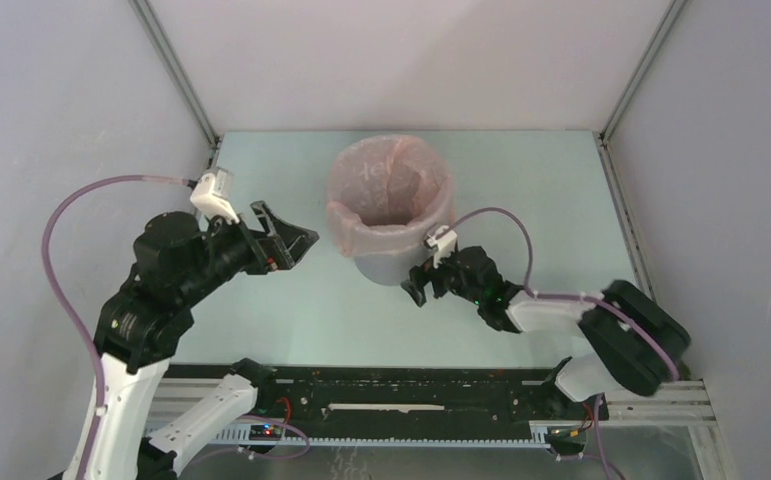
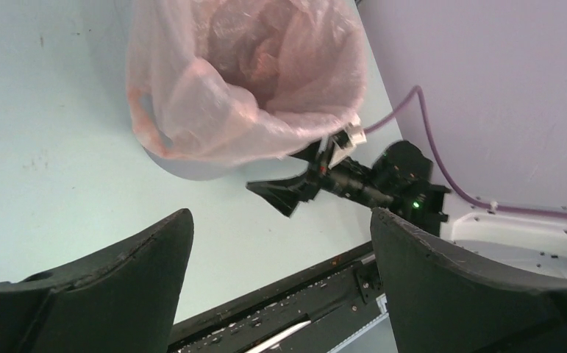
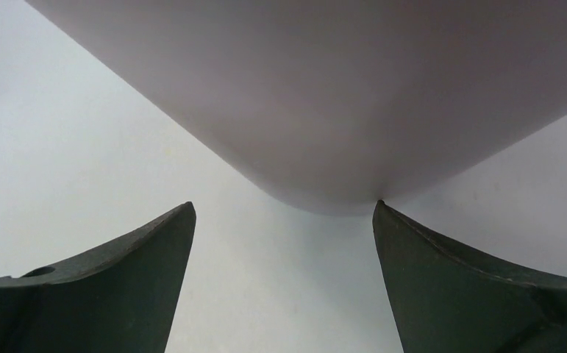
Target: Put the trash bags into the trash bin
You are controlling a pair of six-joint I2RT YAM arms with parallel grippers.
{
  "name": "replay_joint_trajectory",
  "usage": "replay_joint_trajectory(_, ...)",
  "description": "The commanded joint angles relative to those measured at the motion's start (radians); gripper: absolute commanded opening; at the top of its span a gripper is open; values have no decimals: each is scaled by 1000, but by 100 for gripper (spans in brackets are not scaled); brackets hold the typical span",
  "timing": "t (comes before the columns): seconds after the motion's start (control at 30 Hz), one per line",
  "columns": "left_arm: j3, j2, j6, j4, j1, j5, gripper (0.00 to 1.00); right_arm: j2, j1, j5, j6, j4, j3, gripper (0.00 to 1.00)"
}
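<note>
The pale-pink trash bag (image 1: 386,190) lines the grey trash bin (image 1: 389,266), and its film is folded out over the rim. The bin stands upright at the table's middle back. In the left wrist view the bag (image 2: 236,81) hangs over the bin wall (image 2: 184,168). My left gripper (image 1: 296,245) is open and empty, to the left of the bin and apart from it; it also shows in its own view (image 2: 280,215). My right gripper (image 1: 423,285) is open and empty, low at the bin's near side. In the right wrist view the gripper (image 3: 284,206) faces the bin wall (image 3: 339,95), with one fingertip (image 3: 390,220) at the wall's lower edge.
Grey enclosure walls stand on the left, back and right. A black rail (image 1: 411,395) with the arm bases runs along the table's near edge. Pale table surface (image 1: 291,320) lies between the two arms. The right arm (image 2: 405,184) shows in the left wrist view.
</note>
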Motion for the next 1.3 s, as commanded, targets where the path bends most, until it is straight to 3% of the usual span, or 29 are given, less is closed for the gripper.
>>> replay_joint_trajectory(0.0, 52, -31, 31, -41, -3, -59, 95, 191, -3, -46, -8, 237, 163, 100)
replay_joint_trajectory(0.17, 92, -27, 37, -74, -4, -70, 95, 452, 4, -65, 61, 195, 455, 100)
replay_joint_trajectory(0.33, 102, -26, 30, -87, -4, -64, 95, 665, 5, -71, 192, -32, 816, 100)
replay_joint_trajectory(0.53, 81, -35, 21, -75, -4, -55, 95, 707, 22, -43, 311, -288, 1050, 100)
replay_joint_trajectory(0.63, 75, -28, 25, -51, -4, -50, 95, 600, 47, 53, 287, -467, 1026, 100)
replay_joint_trajectory(0.8, 115, 19, 56, -21, -4, -54, 95, 341, 69, 193, 325, -996, 961, 100)
replay_joint_trajectory(1.0, 134, 103, 33, 78, -2, -13, 95, -49, 99, 426, 417, -1486, 857, 99)
replay_joint_trajectory(1.13, 142, 138, -1, 167, -2, 2, 94, -295, 101, 451, 458, -1615, 911, 100)
replay_joint_trajectory(1.27, 200, 130, 10, 238, -2, -78, 99, -504, 102, 447, 464, -1617, 1040, 100)
